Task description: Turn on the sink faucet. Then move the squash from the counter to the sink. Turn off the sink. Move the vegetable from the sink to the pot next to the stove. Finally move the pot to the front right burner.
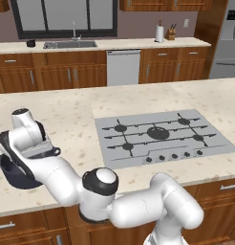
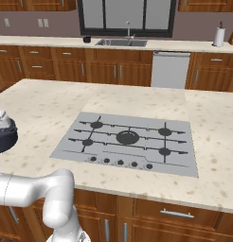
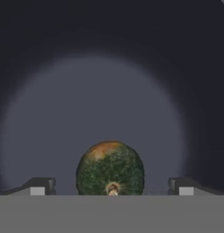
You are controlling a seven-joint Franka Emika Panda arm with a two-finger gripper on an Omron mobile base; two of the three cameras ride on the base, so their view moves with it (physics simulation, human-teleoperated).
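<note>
The two-finger gripper (image 3: 111,186) points straight down into a dark grey round pot (image 3: 109,82), its two small dark fingertips (image 3: 38,185) standing wide apart at either side of the hand view, gripping nothing. Between them, clear of both, the small round dark green squash (image 3: 110,168) lies on the pot's smooth grey floor, free of the jaws. The squash is mottled deep green with an orange-brown patch on its upper side and a pale stem nub on the side nearest the camera. The pot's curved inner wall rises dark all around it.

In the left base view the white arm bends down over the same pot (image 1: 14,174), which stands near the left end of the beige speckled stone counter (image 1: 67,119), with a dark handle showing at its side. The hand hides the pot's opening there. In the right base view the pot's dark rim (image 2: 5,134) shows at the left edge.

To the right of the pot, well apart from it, the flat grey steel stove (image 1: 162,136) is set into the counter, with black wire grates, round burners and a row of small knobs along its near edge. Brown wooden cabinets run below the counter.

Across the room, a second stretch of beige counter runs along the back wall under a dark-framed window. The dark grey sink (image 1: 70,45) is set into it, with the slim grey metal faucet (image 1: 74,31) upright behind it. A white dishwasher front (image 1: 123,67) sits to the right of the sink, a white paper towel roll (image 1: 159,33) stands further along, and a steel refrigerator (image 1: 227,38) closes the right end.
</note>
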